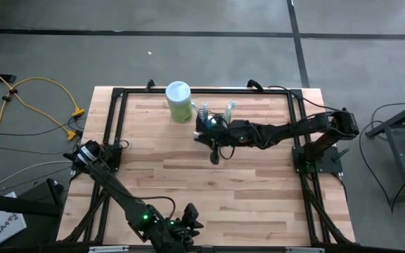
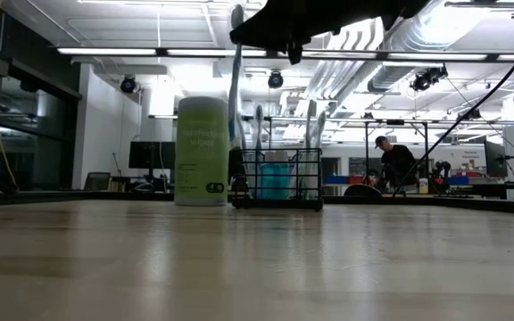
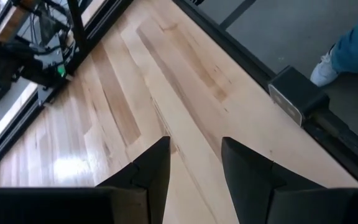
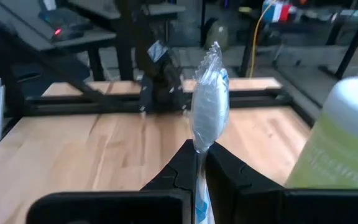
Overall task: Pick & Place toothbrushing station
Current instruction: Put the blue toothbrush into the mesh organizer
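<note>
R gripper point(image 4: 199, 163) clamped tight on wrapped toothbrush point(image 4: 209, 99) above the wire caddy point(image 2: 277, 181), L gripper point(image 3: 194, 158) parted & empty; risk: brush snags mesh, tips caddy.

Smooth, faintly glossy wood table point(image 1: 188, 190); black wire-mesh toothbrushing station point(image 2: 277, 181) (metal, apparently).

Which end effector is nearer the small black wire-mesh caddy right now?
The right. The right end effector is right over the black wire-mesh caddy at the table's far edge, shut on a wrapped toothbrush. The left end effector waits open at the near edge.
</note>
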Robot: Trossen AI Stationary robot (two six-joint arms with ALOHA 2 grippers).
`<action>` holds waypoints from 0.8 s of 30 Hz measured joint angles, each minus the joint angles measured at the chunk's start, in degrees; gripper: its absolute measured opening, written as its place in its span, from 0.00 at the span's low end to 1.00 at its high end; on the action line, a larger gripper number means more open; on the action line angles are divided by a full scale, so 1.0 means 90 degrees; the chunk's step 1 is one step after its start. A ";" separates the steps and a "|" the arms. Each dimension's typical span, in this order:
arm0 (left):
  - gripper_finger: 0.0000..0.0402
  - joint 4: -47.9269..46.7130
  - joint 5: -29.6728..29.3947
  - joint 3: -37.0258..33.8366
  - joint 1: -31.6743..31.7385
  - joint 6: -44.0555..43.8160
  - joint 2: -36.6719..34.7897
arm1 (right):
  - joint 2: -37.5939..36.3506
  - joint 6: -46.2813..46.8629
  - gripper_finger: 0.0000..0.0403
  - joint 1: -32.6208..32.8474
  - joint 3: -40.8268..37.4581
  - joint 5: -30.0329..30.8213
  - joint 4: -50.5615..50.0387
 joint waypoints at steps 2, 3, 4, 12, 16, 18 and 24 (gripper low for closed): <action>0.34 -0.0111 -0.0096 0.0000 -0.0052 -0.0183 0.0000 | 0.0000 -0.0131 0.03 -0.0125 0.0000 -0.0007 0.0144; 0.34 -0.0189 -0.0128 0.0000 -0.0069 -0.0294 0.0000 | 0.0000 -0.0214 0.03 -0.0194 0.0000 0.0004 0.0188; 0.34 -0.0247 -0.0138 0.0000 -0.0089 -0.0421 0.0000 | 0.0000 -0.0307 0.03 -0.0259 0.0000 0.0077 0.0215; 0.34 -0.0516 -0.0138 0.0000 -0.0249 -0.1279 0.0000 | 0.0000 -0.1148 0.03 -0.0727 0.0002 0.0442 0.0207; 0.34 -0.0645 -0.0136 0.0000 -0.0351 -0.1533 0.0000 | 0.0000 -0.1481 0.03 -0.0915 0.0002 0.0232 0.0209; 0.34 -0.0653 -0.0136 0.0000 -0.0383 -0.1639 0.0000 | 0.0000 -0.1610 0.03 -0.1005 0.0002 0.0110 0.0209; 0.34 -0.0719 -0.0136 0.0000 -0.0413 -0.1744 0.0000 | 0.0000 -0.2054 0.03 -0.1173 0.0002 0.0090 0.0237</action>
